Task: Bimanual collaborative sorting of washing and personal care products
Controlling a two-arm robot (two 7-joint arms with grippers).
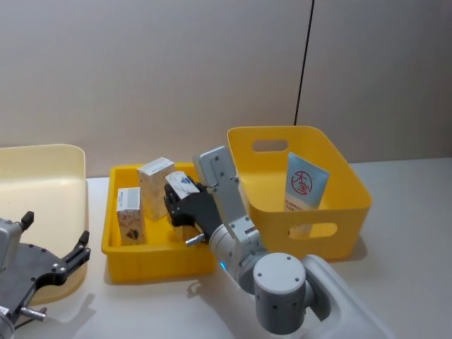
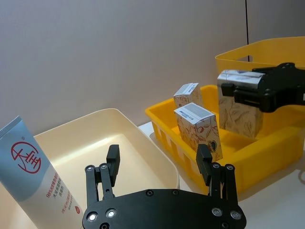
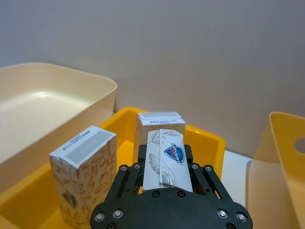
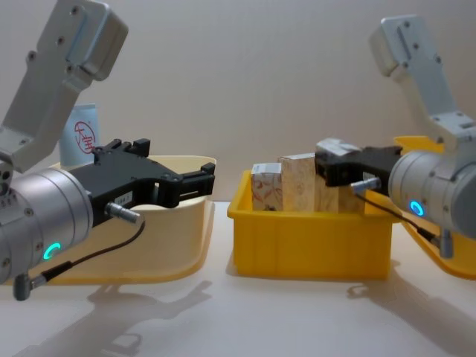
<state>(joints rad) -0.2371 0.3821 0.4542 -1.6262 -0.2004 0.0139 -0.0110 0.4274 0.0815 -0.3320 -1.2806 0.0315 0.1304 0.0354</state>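
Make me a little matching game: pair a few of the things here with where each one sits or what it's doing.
Things:
1. right gripper
2. left gripper
3. tube
4. two standing cartons

Places or states:
A. leaning inside the deep yellow bin
B. open, by the cream bin
C. upright in the shallow yellow tray
D. shut on a carton above the tray

Pairs: 1-D, 2-B, 3-A, 4-C
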